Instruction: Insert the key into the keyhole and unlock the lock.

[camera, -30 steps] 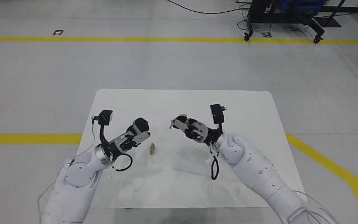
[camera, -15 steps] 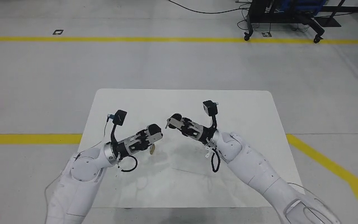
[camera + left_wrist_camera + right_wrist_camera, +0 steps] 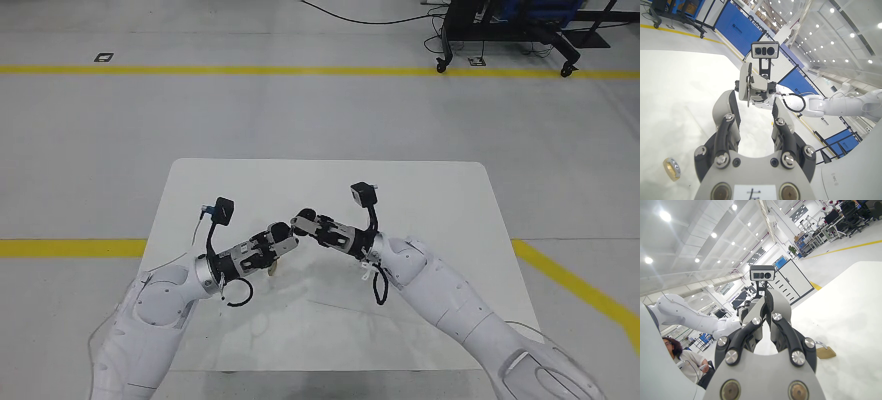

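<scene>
In the top view the two arms meet over the middle of the white worktop (image 3: 430, 200), with the left gripper (image 3: 280, 243) and the right gripper (image 3: 300, 220) tip to tip and very near each other. In the left wrist view the left gripper (image 3: 754, 108) has its jaws wide apart with nothing between them. Just beyond it, the right gripper (image 3: 746, 85) has its jaws pinched on a thin flat key (image 3: 748, 94), seen edge-on. The brass padlock (image 3: 671, 169) lies on the worktop, apart from both grippers. In the right wrist view the right gripper (image 3: 765, 306) has its jaws pressed together, and the padlock (image 3: 824, 351) lies flat on the worktop nearby, untouched.
</scene>
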You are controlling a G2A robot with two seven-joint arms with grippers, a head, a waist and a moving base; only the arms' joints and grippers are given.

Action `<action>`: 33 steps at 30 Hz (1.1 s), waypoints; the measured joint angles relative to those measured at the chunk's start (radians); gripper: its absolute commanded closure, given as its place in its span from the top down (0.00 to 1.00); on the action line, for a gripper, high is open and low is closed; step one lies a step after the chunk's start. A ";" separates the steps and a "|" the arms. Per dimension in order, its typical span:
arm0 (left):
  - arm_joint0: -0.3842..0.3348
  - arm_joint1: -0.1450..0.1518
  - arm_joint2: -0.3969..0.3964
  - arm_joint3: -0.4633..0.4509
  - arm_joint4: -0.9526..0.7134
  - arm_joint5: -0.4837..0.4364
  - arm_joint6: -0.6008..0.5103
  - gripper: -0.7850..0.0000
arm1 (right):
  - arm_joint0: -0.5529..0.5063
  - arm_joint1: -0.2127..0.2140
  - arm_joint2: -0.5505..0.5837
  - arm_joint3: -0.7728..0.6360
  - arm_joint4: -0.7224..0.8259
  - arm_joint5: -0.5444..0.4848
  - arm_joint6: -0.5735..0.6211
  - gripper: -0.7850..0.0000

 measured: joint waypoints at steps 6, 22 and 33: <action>0.000 0.002 0.010 -0.001 0.006 0.018 0.025 0.31 | -0.002 -0.009 0.007 0.007 0.021 0.000 0.031 0.00; 0.004 0.010 0.007 -0.001 0.009 0.041 0.061 0.00 | -0.019 -0.023 0.050 0.019 0.004 0.000 0.069 0.00; 0.005 0.015 0.001 0.003 -0.022 0.044 0.077 0.00 | -0.031 -0.028 0.074 0.007 0.037 0.000 0.113 1.00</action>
